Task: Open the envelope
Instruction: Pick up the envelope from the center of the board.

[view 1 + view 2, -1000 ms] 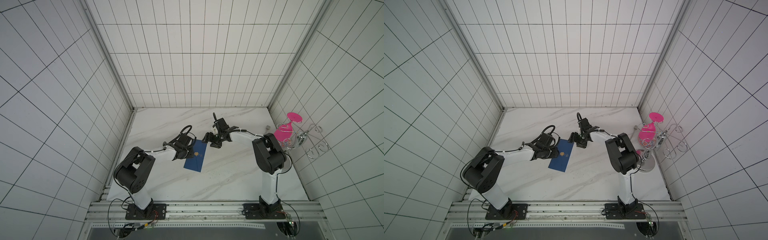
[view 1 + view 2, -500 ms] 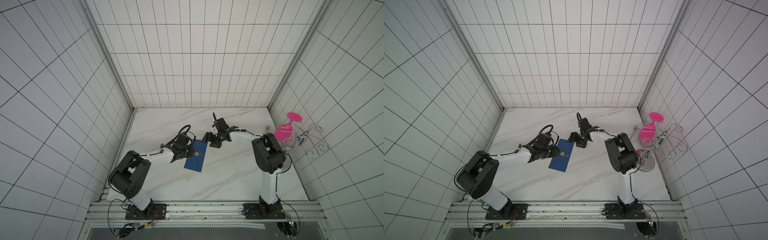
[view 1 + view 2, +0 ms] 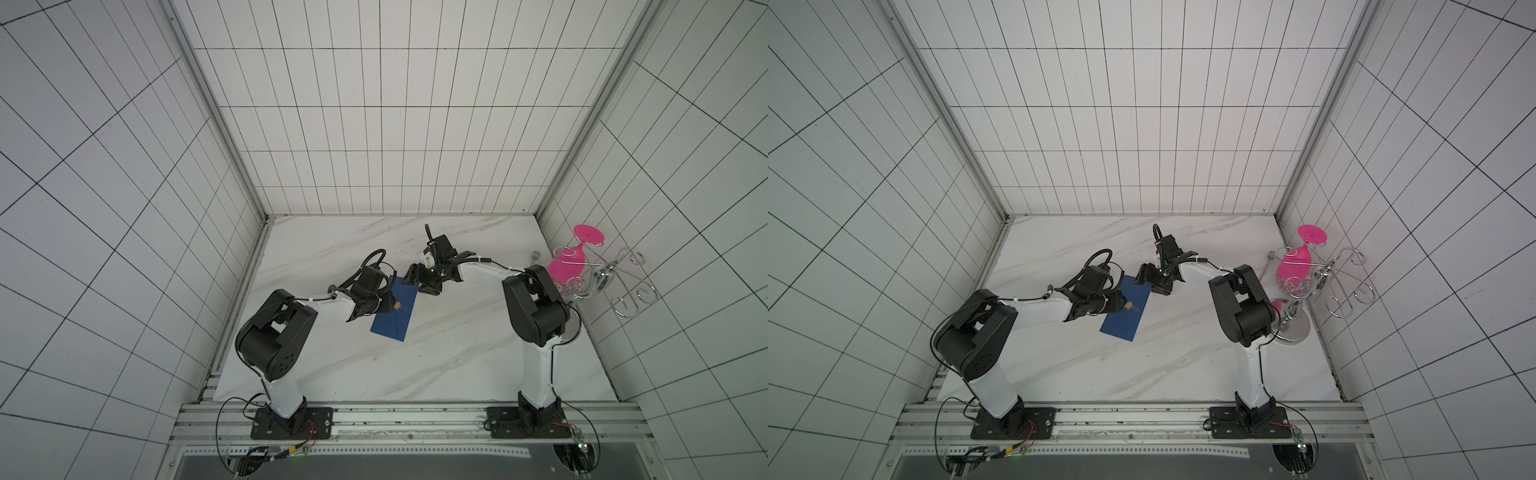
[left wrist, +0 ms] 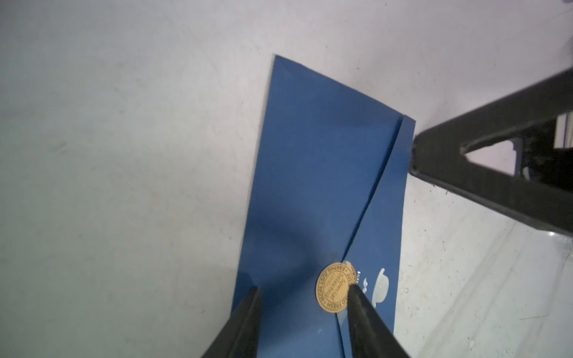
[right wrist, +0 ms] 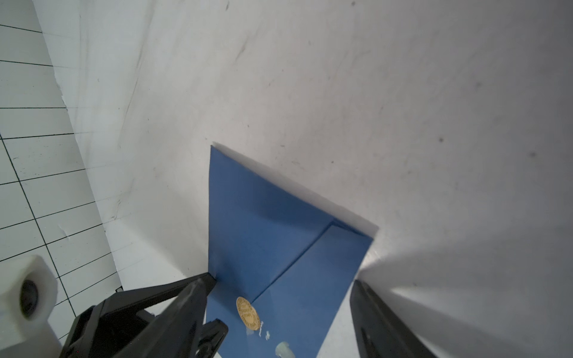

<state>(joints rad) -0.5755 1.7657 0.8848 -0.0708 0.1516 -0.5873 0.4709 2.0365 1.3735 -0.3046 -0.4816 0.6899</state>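
Blue envelope [image 3: 395,316] lies under parted left fingers [image 4: 366,325], wide right fingers [image 5: 381,325] at its end, pink glass [image 3: 567,274] aside.

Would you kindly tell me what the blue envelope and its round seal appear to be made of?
The envelope: probably matte paper, judging by its crisp folded flap edge and lack of glare. The seal: likely a gold paper sticker, flat with printed lettering.
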